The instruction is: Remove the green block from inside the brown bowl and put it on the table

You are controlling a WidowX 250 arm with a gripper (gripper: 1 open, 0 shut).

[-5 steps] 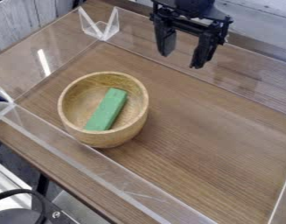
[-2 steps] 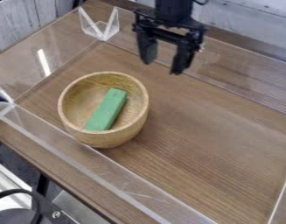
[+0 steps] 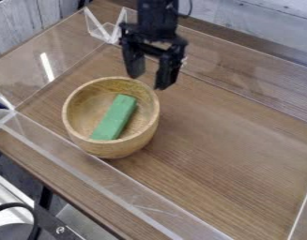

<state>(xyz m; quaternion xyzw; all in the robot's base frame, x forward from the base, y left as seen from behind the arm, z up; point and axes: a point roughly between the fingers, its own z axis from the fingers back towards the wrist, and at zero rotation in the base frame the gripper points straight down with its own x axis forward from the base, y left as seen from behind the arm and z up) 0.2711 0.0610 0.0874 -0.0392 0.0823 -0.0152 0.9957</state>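
Note:
The green block (image 3: 115, 117) lies flat inside the brown bowl (image 3: 81, 131), running from the near left to the far right of its floor. The bowl rests on the table (image 3: 219, 150) towards the left. My gripper (image 3: 152, 73) hangs pointing down just above the bowl's far right rim. Its two black fingers stand open with nothing between them. It is apart from the block.
Clear acrylic walls (image 3: 68, 178) run round the table's edges, with a low one close in front of the bowl. A small clear bracket (image 3: 108, 28) stands at the far left corner. Bare wood-grain surface lies to the right of the bowl.
The gripper has moved left and down across the view, from the far right of the table to just above the bowl's far rim. It has stayed open. Bowl and block have not moved.

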